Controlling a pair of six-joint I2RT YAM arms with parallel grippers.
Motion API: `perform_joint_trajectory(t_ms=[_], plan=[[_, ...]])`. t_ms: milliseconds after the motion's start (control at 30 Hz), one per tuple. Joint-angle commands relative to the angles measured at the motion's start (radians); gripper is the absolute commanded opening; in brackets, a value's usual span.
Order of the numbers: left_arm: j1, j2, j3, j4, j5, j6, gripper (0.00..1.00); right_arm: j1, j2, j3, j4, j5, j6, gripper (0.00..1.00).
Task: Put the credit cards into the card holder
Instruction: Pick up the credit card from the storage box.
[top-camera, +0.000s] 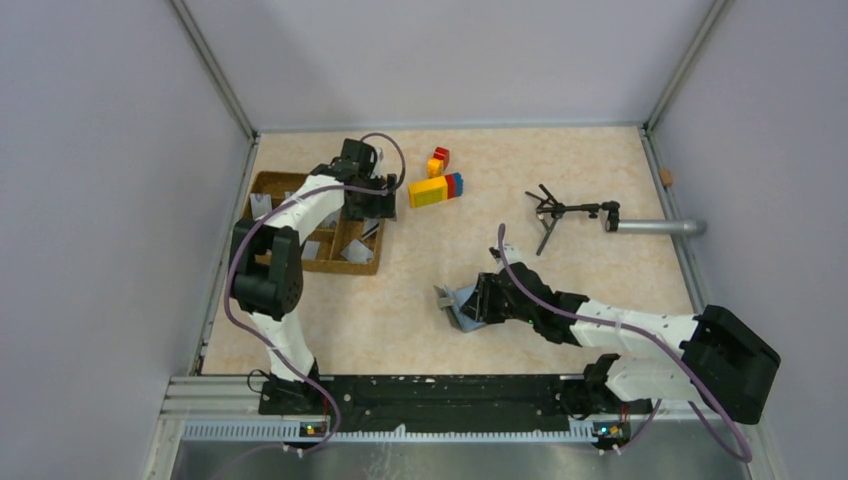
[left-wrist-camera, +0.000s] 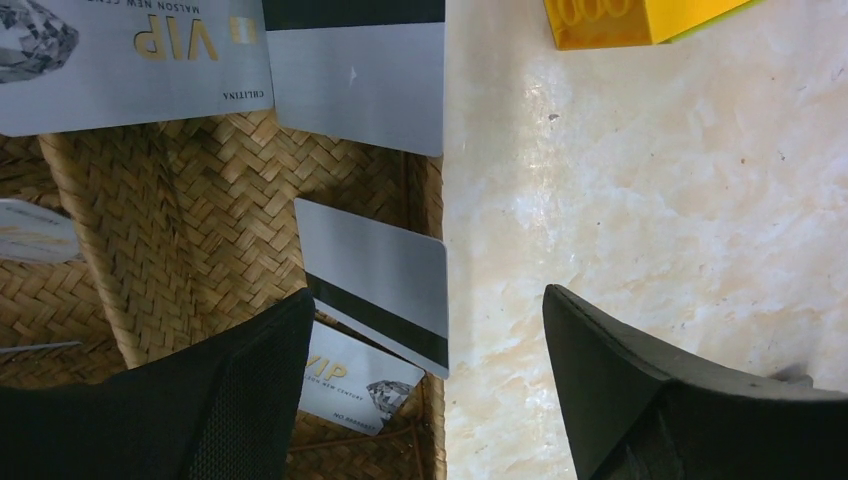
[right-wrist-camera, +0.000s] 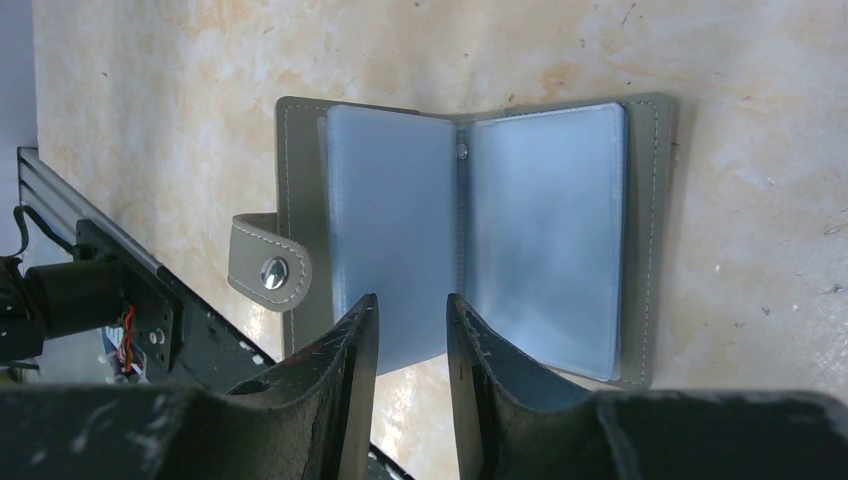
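Left claw (left-wrist-camera: 425, 298): jaws wide, nothing held. It hangs over the tray (left-wrist-camera: 200, 220) wall where that meets the table (left-wrist-camera: 650, 200). Directly below, a striped card (left-wrist-camera: 378, 285) lies with one edge at the wall, apparently propped on a VIP card (left-wrist-camera: 355, 385). More cards (left-wrist-camera: 355, 90) lie further along the tray. Judgement: the cards are thin, stiff, light and slick-faced. A flat one gives no purchase, so take the striped one by its raised edge, jaws across the thickness. The wicker wall crowds one finger, while bare table gives the other room. The yellow block (left-wrist-camera: 620, 20) is well apart. Right claw (right-wrist-camera: 410, 325): jaws part open over the near edge of the holder (right-wrist-camera: 545, 230), pinching nothing. The holder lies open mid-table, its sleeves soft, their mouths likely tight.
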Motion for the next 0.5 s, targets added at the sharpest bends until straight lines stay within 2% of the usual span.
perform_joint_trajectory(t_ms=[0,233,467], plan=[[0.010,0.033,0.046,0.024,0.029,-0.009,0.85,-0.011,0.013,0.047,0.021,0.004,-0.012,0.31],[0.010,0.035,0.040,0.010,0.085,-0.011,0.83,-0.014,0.014,0.047,0.016,0.009,-0.010,0.31],[0.010,0.022,0.033,0.007,0.136,-0.015,0.77,-0.016,0.014,0.045,0.013,0.008,-0.005,0.31]])
